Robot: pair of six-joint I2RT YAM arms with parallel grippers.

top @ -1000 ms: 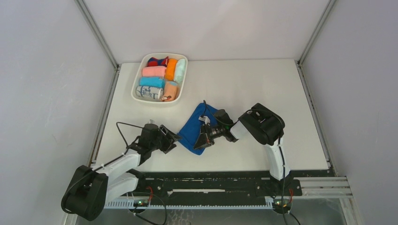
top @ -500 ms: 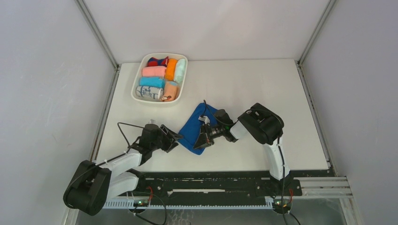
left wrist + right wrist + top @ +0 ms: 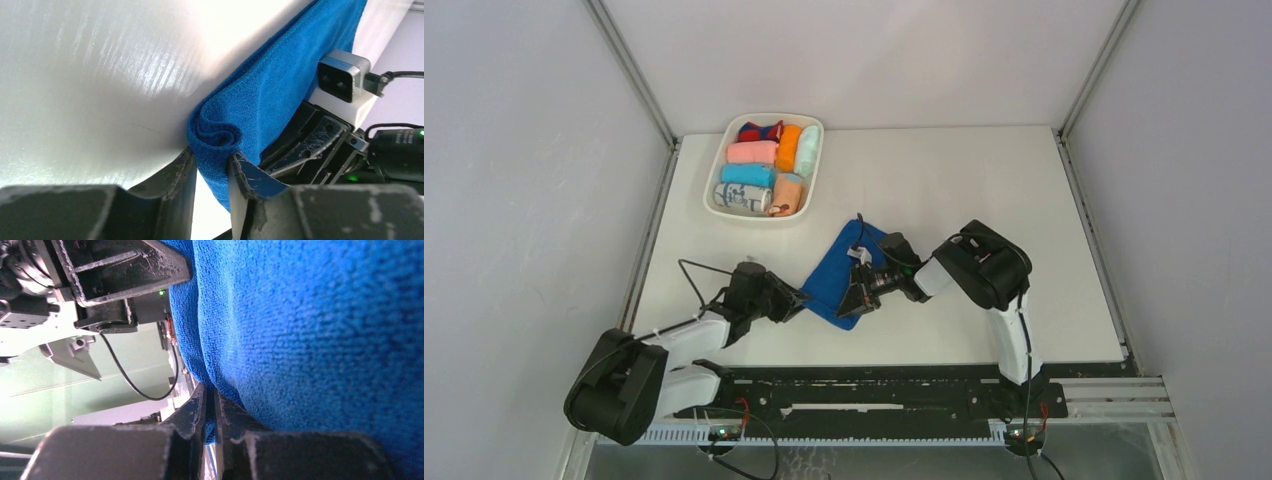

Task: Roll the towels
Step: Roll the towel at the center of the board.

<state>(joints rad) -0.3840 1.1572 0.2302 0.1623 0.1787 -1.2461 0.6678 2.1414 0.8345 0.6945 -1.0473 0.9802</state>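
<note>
The blue towel (image 3: 837, 262) lies toward the near middle of the bench (image 3: 964, 180), its long axis slanting from far-right to near-left, with the left claw (image 3: 797, 297) narrowly closed on its curled near-left corner and the right claw (image 3: 856, 302) pinched almost shut on its near edge.

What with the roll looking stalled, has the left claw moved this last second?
Yes, slightly: the left claw crept toward the near table edge, gripping the blue towel.

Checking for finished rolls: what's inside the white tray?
Rolled cloths fill the tray: pink, orange, mint, light-blue, white printed, peach, red-and-blue. Anything beneath them is covered.
</note>
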